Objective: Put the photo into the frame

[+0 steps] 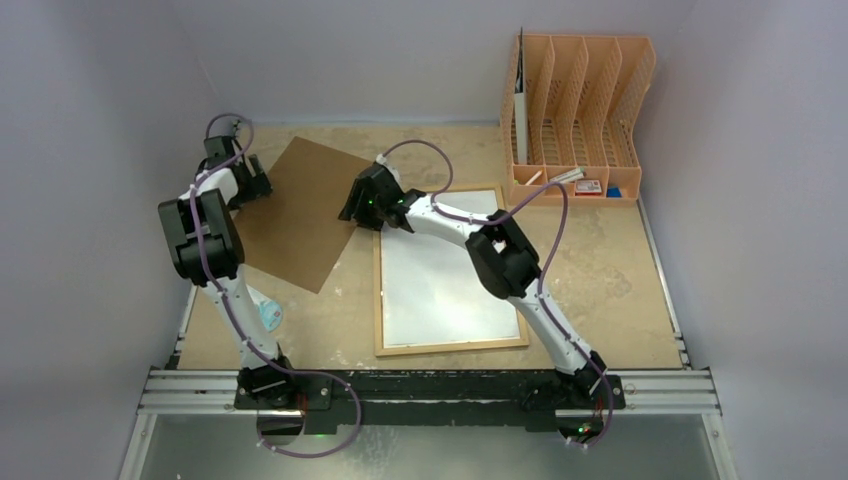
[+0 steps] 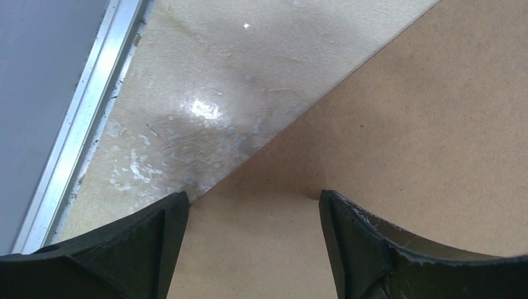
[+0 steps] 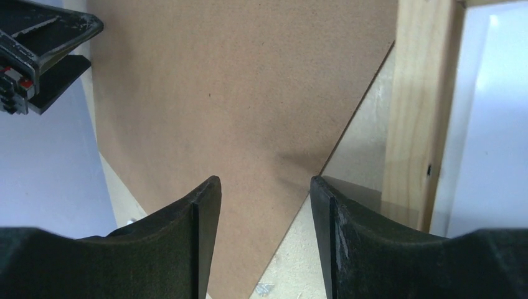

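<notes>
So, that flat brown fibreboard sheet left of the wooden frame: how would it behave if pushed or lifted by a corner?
The brown fibreboard sheet looks thin and lies flat, so probably stiff and light. On the glossy tabletop a corner push would likely slide or pivot it. Its edge sits flush, so getting under it may be hard.

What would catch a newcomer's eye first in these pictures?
Probably the large light-wood frame lying flat mid-table with white inside, and the brown fibreboard panel lying askew to its left. The left fingers hang open over the panel's left edge, and the right fingers hang open over its right edge beside the frame. An orange file organiser stands at the far right corner.
</notes>
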Tool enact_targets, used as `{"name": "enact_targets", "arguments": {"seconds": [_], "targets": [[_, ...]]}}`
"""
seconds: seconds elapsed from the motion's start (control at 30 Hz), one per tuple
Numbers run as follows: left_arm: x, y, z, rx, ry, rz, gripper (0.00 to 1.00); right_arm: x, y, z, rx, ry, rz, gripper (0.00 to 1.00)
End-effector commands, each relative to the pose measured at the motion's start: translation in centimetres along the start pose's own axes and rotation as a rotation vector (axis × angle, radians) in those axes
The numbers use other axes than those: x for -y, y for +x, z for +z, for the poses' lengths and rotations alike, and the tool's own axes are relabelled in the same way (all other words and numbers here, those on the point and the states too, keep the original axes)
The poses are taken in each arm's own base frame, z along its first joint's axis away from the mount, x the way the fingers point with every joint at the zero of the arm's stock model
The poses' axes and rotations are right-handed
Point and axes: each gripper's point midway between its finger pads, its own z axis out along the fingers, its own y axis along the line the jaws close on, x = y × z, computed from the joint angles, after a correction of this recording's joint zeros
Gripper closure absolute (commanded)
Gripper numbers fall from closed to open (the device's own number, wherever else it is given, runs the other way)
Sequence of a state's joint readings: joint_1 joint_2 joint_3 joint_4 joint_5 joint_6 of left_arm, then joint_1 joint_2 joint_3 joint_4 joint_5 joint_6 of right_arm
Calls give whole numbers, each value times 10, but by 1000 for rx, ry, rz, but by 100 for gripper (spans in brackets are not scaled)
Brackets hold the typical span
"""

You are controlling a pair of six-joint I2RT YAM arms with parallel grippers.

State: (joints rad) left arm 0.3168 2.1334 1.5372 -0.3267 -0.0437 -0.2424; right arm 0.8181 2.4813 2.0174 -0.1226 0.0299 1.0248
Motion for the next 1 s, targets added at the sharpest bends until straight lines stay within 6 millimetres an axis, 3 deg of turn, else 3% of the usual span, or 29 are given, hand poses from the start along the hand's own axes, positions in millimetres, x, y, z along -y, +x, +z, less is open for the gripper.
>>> {"name": "enact_targets", "arguments": {"seconds": [0.0,0.17,0.3,0.53,0.67,0.83,0.97], "targets": [[-24,74,11,-222,3,-83,20,61,34,32,-96,107,-83,42],[-40,111,-7,-282,-37,-125,20,45,27,32,-98,38,-153,42],[-39,129,-16,-317,-33,-152,20,43,22,26,-91,28,-178,41],[-36,145,-35,-359,-20,-173,22,57,13,6,-80,124,-166,41],[-34,168,-51,-419,-10,-180,24,72,3,-4,-67,261,-150,41],[-35,168,-54,-430,-21,-186,25,70,-1,-11,-65,274,-147,41],[-45,149,-54,-371,-66,-155,24,76,5,-19,-78,294,-120,38]]}}
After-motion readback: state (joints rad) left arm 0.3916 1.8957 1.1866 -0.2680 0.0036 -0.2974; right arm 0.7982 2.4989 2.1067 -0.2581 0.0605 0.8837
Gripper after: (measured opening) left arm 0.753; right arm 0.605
